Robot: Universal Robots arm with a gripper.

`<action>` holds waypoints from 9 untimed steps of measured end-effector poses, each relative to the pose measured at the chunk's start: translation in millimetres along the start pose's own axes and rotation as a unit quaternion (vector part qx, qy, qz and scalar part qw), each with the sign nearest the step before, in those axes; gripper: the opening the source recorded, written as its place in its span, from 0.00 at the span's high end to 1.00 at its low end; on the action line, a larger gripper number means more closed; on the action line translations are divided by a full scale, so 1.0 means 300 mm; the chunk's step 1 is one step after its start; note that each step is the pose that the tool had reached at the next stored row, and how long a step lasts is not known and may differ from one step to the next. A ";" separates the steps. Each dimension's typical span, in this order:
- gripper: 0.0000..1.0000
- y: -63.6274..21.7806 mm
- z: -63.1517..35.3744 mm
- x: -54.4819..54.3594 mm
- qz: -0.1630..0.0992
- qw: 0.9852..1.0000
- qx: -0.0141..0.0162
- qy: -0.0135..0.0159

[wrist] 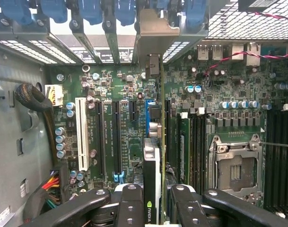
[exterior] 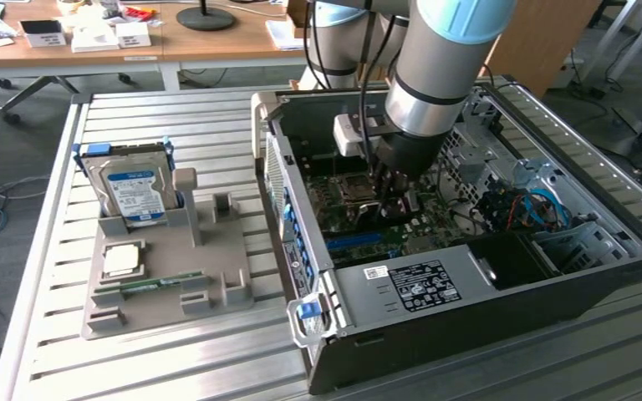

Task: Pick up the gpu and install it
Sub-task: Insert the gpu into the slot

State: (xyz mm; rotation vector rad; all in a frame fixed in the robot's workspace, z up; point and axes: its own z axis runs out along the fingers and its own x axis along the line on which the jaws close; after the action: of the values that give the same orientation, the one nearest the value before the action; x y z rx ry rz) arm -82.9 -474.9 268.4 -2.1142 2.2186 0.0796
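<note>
Pincer (wrist: 153, 208): narrowed onto the gpu (wrist: 152, 165), with one black finger (wrist: 129, 203) on each face of the card. The grip looks square.
Gpu: held upright and edge-on over the motherboard (wrist: 110, 94). Its logo edge faces the wrist camera, and it runs from the pincer toward the far slot wall of the case.
Position: in the exterior view the arm (exterior: 444, 67) reaches down into the open computer case (exterior: 466, 317). The pincer (exterior: 394, 200) is low over the board, near the CPU socket (wrist: 236, 172).
Done: pickup, judged complete, since the card is in the case. The holder (exterior: 165, 284) on the counter (exterior: 187, 351), at the exterior view's left, carries the hard drive (exterior: 137, 188) and the memory stick (exterior: 160, 284).
Alignment: the card sits just right of the long black slots (wrist: 116, 137), in line with the slot row.
Left: seating is unconfirmed because the card hides its own connector edge. Cannot tell if it is in the slot. Not yet released.
</note>
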 end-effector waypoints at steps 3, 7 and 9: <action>0.73 0.002 0.000 0.000 0.000 1.000 0.000 0.000; 0.73 0.004 0.000 -0.001 0.000 1.000 0.000 0.000; 0.73 0.007 0.000 0.000 0.000 1.000 0.000 0.000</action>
State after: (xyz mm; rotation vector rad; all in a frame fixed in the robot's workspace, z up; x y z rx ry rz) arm -84.9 -474.7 268.4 -2.1140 2.2187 0.0795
